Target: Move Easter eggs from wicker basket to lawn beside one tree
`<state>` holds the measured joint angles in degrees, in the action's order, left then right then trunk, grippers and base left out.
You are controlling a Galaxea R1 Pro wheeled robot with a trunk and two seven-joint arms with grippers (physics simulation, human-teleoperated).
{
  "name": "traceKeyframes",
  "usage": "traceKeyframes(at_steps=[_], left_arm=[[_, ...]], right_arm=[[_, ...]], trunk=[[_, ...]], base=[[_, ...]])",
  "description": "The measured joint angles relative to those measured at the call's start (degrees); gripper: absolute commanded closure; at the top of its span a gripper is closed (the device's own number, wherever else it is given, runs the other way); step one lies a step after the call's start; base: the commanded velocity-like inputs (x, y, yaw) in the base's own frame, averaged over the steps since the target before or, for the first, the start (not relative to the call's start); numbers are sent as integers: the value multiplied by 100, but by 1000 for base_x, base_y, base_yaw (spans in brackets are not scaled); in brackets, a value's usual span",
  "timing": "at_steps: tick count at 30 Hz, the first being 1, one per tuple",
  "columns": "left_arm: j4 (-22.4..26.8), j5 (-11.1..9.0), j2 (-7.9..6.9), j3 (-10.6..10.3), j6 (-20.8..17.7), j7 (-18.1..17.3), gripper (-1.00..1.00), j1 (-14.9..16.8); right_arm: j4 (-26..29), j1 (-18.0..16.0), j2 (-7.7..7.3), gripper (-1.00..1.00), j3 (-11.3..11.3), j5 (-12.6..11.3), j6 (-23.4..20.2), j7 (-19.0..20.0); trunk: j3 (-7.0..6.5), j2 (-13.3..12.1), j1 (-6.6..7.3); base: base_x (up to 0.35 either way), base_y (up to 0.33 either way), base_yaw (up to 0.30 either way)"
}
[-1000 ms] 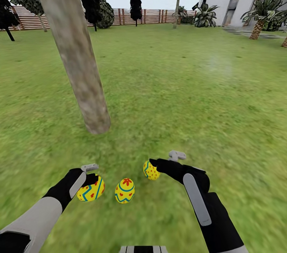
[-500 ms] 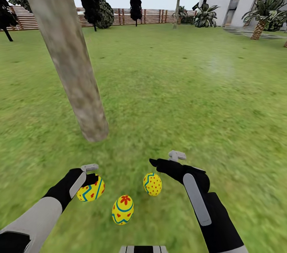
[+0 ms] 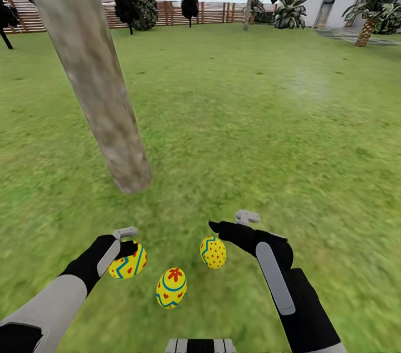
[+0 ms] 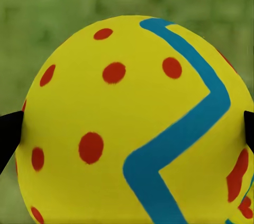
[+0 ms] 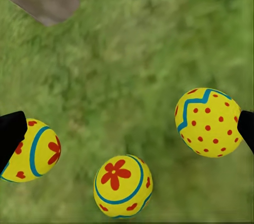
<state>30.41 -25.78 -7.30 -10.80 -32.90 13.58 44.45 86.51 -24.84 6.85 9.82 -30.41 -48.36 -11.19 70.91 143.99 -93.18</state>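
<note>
The left gripper [image 3: 129, 247] gripped 1 egg [image 3: 127, 263] between its fingers; the right gripper [image 3: 223, 226] gaped wide above 2 eggs [image 3: 213, 252] [image 3: 171, 288] lying on the lawn [image 3: 267, 136] near the tree [image 3: 106, 108].

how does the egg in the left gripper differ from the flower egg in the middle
The egg in the left gripper is held between the fingers of the left gripper; the flower egg lies free on the lawn. The held egg shows red dots and a blue zigzag in the left wrist view; the flower egg carries a red flower inside a blue ring. Both are bright yellow with red and blue marks, near the tree trunk.
</note>
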Motion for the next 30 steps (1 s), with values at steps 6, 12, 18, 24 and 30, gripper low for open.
traceKeyframes(at_steps=[6,12,18,24,30], left_arm=[[22,-6,-3,0,11,-99,100,-6],[74,1,-8,-8,25,-105,100,-12],[89,1,-16,-9,114,-104,100,-20],[95,1,-17,-13,192,-104,100,-26],[94,1,-25,-17,406,-97,100,-28]], right_arm=[[0,0,0,-100,0,0,0,0],[0,0,0,-100,-6,0,0,0],[0,0,0,-100,-1,0,0,0],[0,0,0,-100,0,0,0,0],[0,0,0,-100,0,0,0,0]], trunk=[[133,8,-15],[266,16,-31],[399,24,-46],[532,32,-62],[665,40,-77]], base=[[0,0,0],[0,0,0],[0,0,0],[0,0,0],[0,0,0]])
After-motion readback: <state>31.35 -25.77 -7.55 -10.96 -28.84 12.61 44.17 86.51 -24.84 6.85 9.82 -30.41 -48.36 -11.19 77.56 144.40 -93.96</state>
